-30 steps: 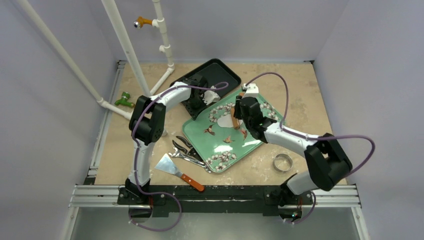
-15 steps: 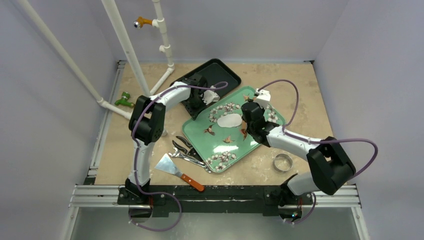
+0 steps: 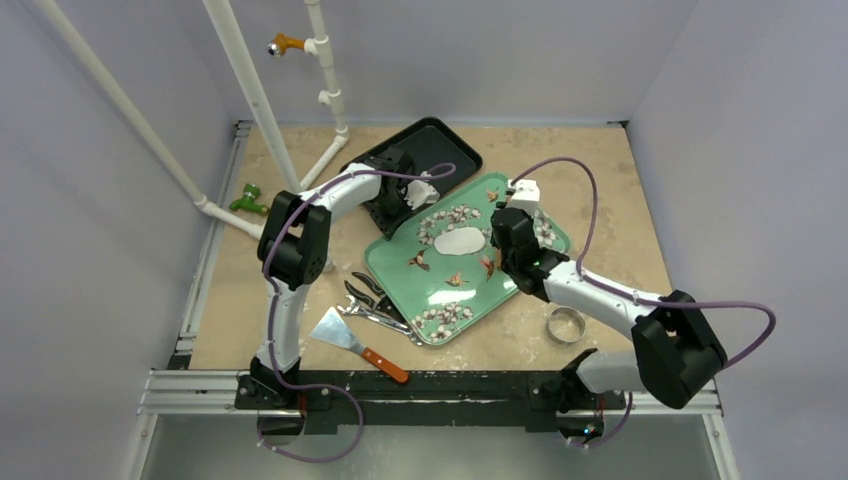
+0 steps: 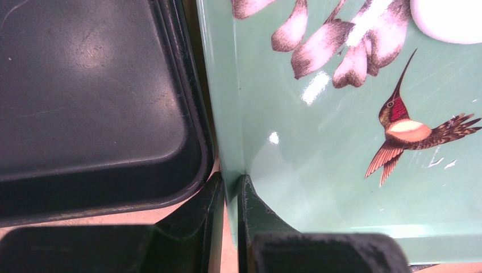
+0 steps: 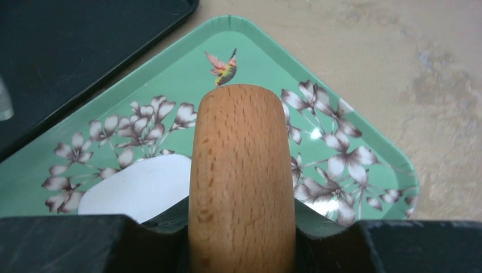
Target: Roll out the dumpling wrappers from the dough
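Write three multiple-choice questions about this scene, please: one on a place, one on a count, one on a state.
1. Where does the metal ring lie, relative to the green tray?
A. on it
B. on the table, off the tray's right side
C. under it

2. How many dumpling wrappers lie on the green tray?
A. one
B. two
C. three

3. What is the state of the right gripper?
A. open and empty
B. shut on the wooden rolling pin
C. shut on a wrapper

Answers: 1 B, the ring sits on bare tabletop outside the tray's rim. 2 A, only a single white disc shows. 3 B, the right wrist view shows the pin between the fingers.
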